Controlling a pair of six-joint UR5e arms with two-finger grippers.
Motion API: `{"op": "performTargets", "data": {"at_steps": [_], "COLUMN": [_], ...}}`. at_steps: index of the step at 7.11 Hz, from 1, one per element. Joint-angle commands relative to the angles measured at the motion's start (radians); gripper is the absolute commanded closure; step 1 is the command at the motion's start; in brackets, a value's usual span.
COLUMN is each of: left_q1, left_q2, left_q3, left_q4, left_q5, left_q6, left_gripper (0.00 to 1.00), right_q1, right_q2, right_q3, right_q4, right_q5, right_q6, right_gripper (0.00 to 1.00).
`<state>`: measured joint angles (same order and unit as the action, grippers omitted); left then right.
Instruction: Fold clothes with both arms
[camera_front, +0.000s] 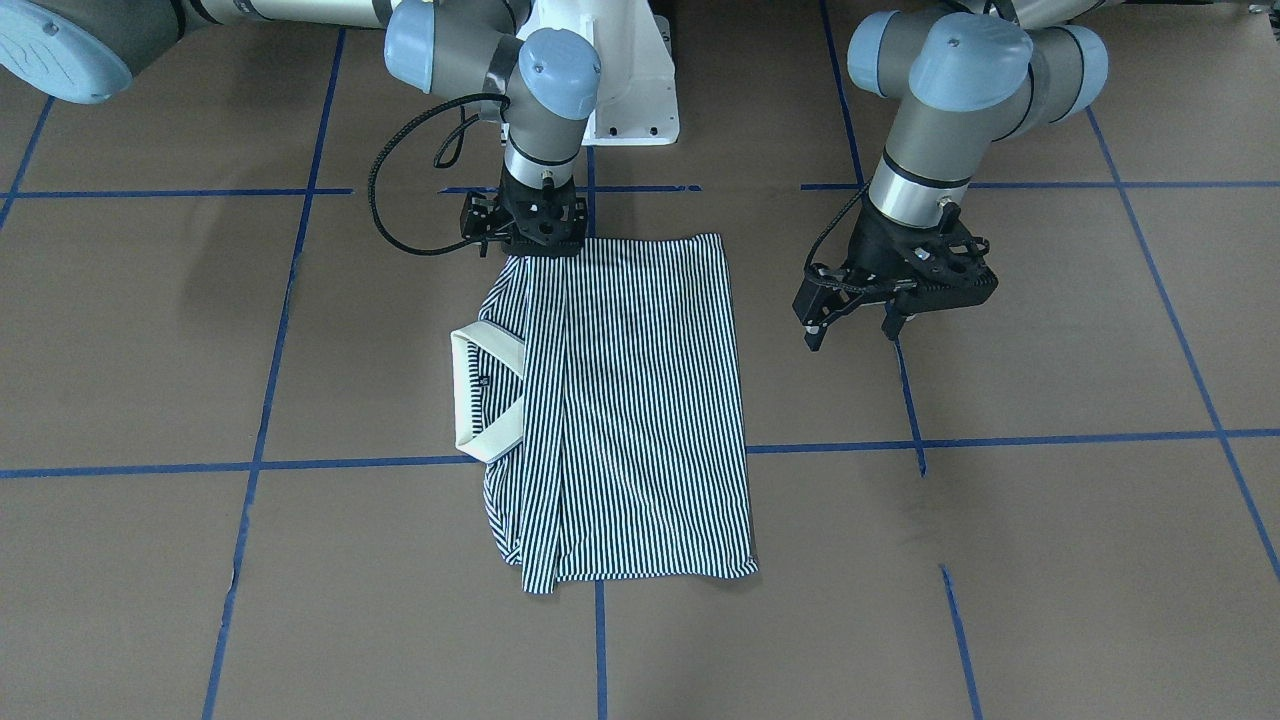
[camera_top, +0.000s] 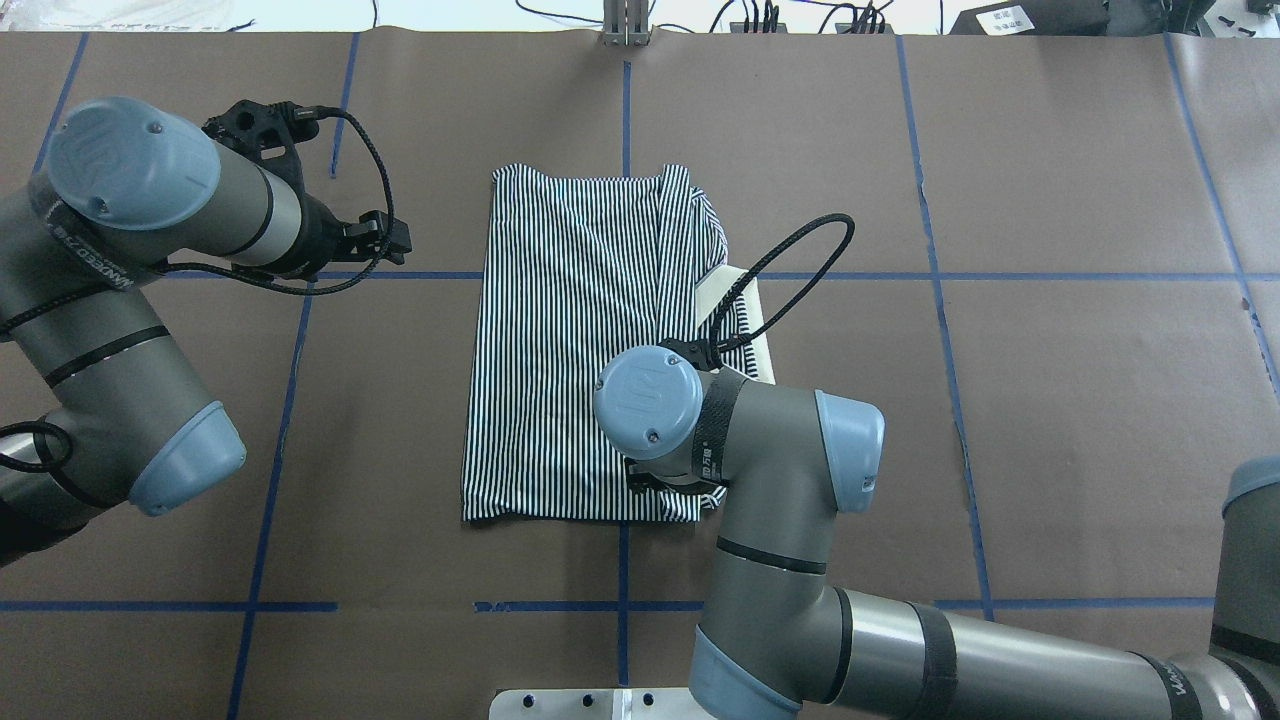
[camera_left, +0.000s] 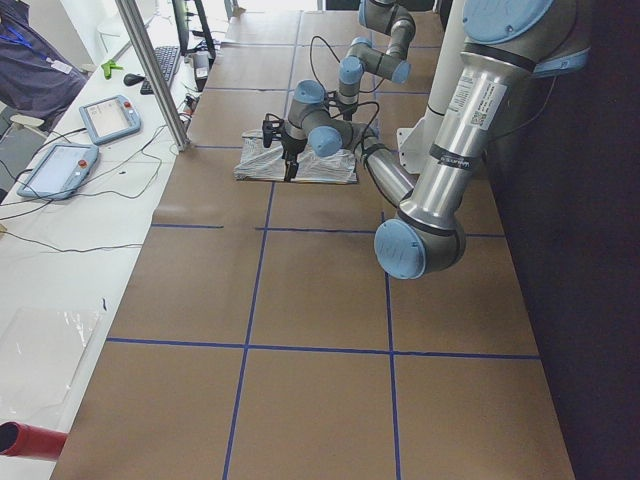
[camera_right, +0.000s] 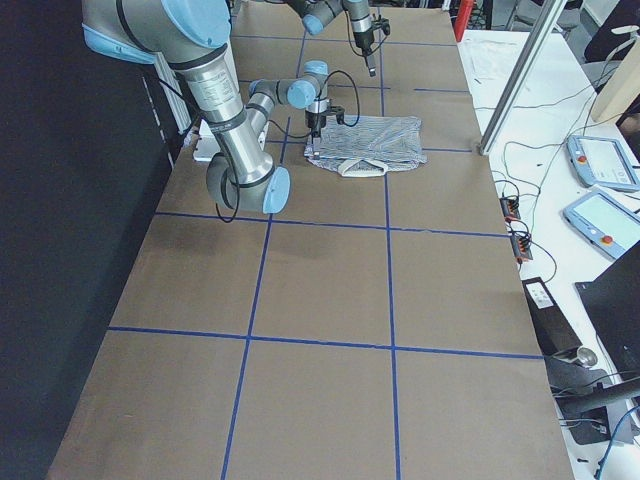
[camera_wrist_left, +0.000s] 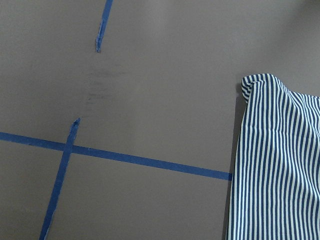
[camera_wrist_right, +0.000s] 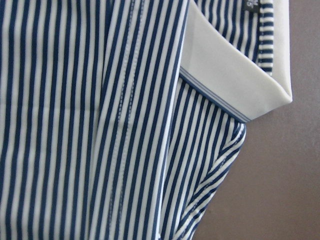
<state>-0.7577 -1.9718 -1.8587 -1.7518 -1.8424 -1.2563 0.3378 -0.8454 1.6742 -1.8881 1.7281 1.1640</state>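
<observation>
Mid-fold, we judge: the polo shirt (camera_front: 630, 400) lies flat as a narrow rectangle just in front of the white base (camera_front: 630, 80). The right gripper (camera_front: 527, 240) is at the shirt's base-side edge; its jaws are open. The left gripper (camera_front: 851, 338) hovers off to one side of the base, clear of the shirt, jaws apart. Next, we reckon, the left gripper needs its own hold on the shirt.

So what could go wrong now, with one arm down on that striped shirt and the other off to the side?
The right gripper sits at the edge of the folded navy-and-white striped polo shirt; pulling from that one spot could drag the layers apart. The left gripper hangs open beside the shirt, so nothing steadies the other side. The protruding cream collar may end up lopsided.
</observation>
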Motion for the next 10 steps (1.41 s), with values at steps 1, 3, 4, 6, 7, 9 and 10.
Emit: {"op": "performTargets", "data": {"at_steps": [1,3,4,6,7,9,10], "left_q1": [0.000,0.000,0.000,0.000,0.000,0.000,0.000], "left_q2": [0.001,0.001,-0.001,-0.001,-0.001,-0.001,-0.001], "left_q3": [0.001,0.001,-0.001,-0.001,-0.001,-0.004,-0.004], "left_q4": [0.000,0.000,0.000,0.000,0.000,0.000,0.000], "left_q5": [0.000,0.000,-0.001,-0.001,-0.001,-0.009,-0.012], "left_q6": [0.000,0.000,0.000,0.000,0.000,-0.002,-0.003], "left_gripper": [0.00,0.00,0.00,0.00,0.00,0.00,0.00], "right_q1": [-0.028,-0.032,-0.031,-0.028,-0.025,-0.011,0.000], "right_q2": [0.002,0.012,0.009,0.002,0.002,-0.003,-0.003], "right_q3": [-0.011,-0.030,-0.039,-0.041,-0.039,-0.039,-0.038], "right_q4": [0.048,0.049,0.047,0.047,0.047,0.041,0.038], "right_q5": [-0.007,-0.007,-0.009,-0.010,-0.005,-0.001,0.002], "right_q6": [-0.001,-0.004,-0.006,-0.006,-0.007,-0.026,-0.027], "right_gripper": [0.00,0.00,0.00,0.00,0.00,0.00,0.00]}}
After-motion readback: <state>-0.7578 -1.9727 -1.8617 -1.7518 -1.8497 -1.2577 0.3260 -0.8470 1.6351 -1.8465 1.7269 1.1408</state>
